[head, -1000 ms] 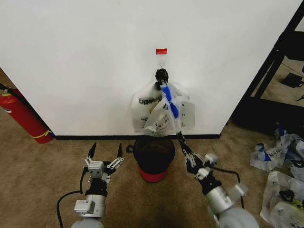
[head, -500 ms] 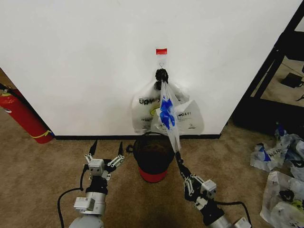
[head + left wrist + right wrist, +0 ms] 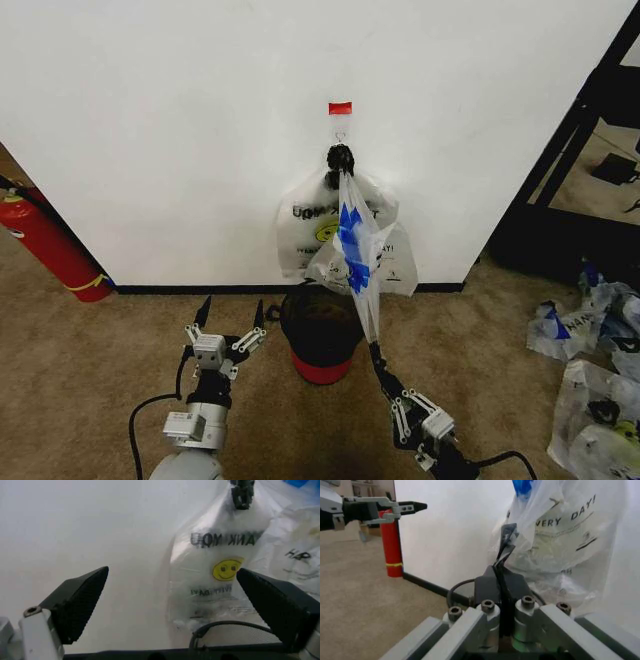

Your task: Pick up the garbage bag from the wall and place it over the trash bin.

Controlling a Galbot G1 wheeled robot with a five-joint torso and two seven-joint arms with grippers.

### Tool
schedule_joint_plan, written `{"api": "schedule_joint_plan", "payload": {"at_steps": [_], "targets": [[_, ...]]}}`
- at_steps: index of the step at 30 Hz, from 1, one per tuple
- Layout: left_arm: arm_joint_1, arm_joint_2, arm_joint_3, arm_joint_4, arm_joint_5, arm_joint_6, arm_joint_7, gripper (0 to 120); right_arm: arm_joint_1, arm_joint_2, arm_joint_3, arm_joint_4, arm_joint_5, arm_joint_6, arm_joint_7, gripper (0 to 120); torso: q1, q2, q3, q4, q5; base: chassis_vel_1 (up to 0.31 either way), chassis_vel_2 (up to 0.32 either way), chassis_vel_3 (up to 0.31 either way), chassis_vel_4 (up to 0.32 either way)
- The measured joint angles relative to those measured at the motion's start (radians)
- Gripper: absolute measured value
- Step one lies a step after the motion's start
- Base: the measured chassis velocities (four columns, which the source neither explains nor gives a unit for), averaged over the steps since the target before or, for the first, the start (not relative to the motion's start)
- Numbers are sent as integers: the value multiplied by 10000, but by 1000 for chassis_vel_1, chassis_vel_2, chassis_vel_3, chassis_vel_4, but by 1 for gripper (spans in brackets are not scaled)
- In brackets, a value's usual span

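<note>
While the garbage bag [image 3: 352,255] hangs stretched from the knot under the red-topped hook [image 3: 340,108] on the wall [image 3: 180,130], its lower tip is pinched between the pressed-together fingers of the right gripper [image 3: 375,352], well above the carpet [image 3: 80,370] beside the trash bin [image 3: 323,330]. Behind the see-through film hangs a translucent white smiley bag [image 3: 310,225], partly covered by it; where the film ends against that bag is hard to make out. The bin stands against the baseboard [image 3: 190,289] directly under both bags. The left gripper [image 3: 231,315] hovers at the bin's other side, fingers spread and holding nothing. A red fire extinguisher [image 3: 45,245] stands at the wall's left end; loose bags [image 3: 590,380] lie on the carpet at far right, cut off by the picture edge.
</note>
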Motion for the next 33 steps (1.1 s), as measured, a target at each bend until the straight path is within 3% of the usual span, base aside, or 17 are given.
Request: {"api": "schedule_joint_plan", "payload": {"at_steps": [3, 5, 9, 15, 16, 19, 22, 23, 26, 30, 33], "targets": [[-95, 108, 170, -60, -106, 131, 1, 100, 244, -53, 0, -2, -11, -107, 558, 0, 0, 0, 0, 0, -1, 0, 0, 0, 0], [-403, 415, 460, -197, -357, 400, 3, 100, 905, -144, -172, -68, 341, -704, 1693, 0, 0, 0, 0, 1, -1, 0, 0, 0, 0], [-1153, 952, 971, -367, -970, 931, -4, 100, 2003, -209, -264, -267, 1209, -1560, 2381, 0, 1, -1, 1, 3, 1, 0, 0, 0, 0], [-3761, 2548, 2819, -650, -4021, 2739, -297, 100, 3443, -514, -403, -956, 2199, -2380, 3142, 0, 1, -1, 2, 3, 0, 0, 0, 0, 0], [-3761, 2548, 2819, -650, -4021, 2739, -297, 100, 3443, -514, -403, -956, 2199, -2380, 3142, 0, 1, -1, 2, 3, 0, 0, 0, 0, 0], [-5516, 2906, 3615, -700, -5889, 3774, -616, 100, 3733, -576, -379, -1245, 2090, -2390, 3201, 0, 2, -2, 3, 0, -1, 0, 0, 0, 0], [-7774, 2832, 4318, -660, -8461, 4941, -1367, 100, 3950, -586, -398, -1429, 1859, -2368, 3194, 0, 2, -2, 3, 2, 2, 0, 0, 0, 0], [-7774, 2832, 4318, -660, -8461, 4941, -1367, 100, 3950, -586, -398, -1429, 1859, -2368, 3194, 0, 2, -2, 3, 2, 2, 0, 0, 0, 0], [-9287, 2534, 4933, -379, -10153, 5668, -2119, 100, 4040, -598, -443, -1484, 1720, -2358, 3168, 0, 2, -2, 2, -3, 3, 0, 0, 0, 0], [-10757, 2053, 6187, 342, -10712, 6154, -2624, 100, 4045, -615, -432, -1490, 1657, -2351, 3137, 0, 2, -2, 2, 1, 1, 0, 0, 0, 0], [-11080, 1813, 6606, 564, -10661, 6192, -2694, 100, 4012, -619, -385, -1486, 1657, -2345, 3130, 0, 2, -3, 2, 2, 1, 0, 0, 0, 0]]}}
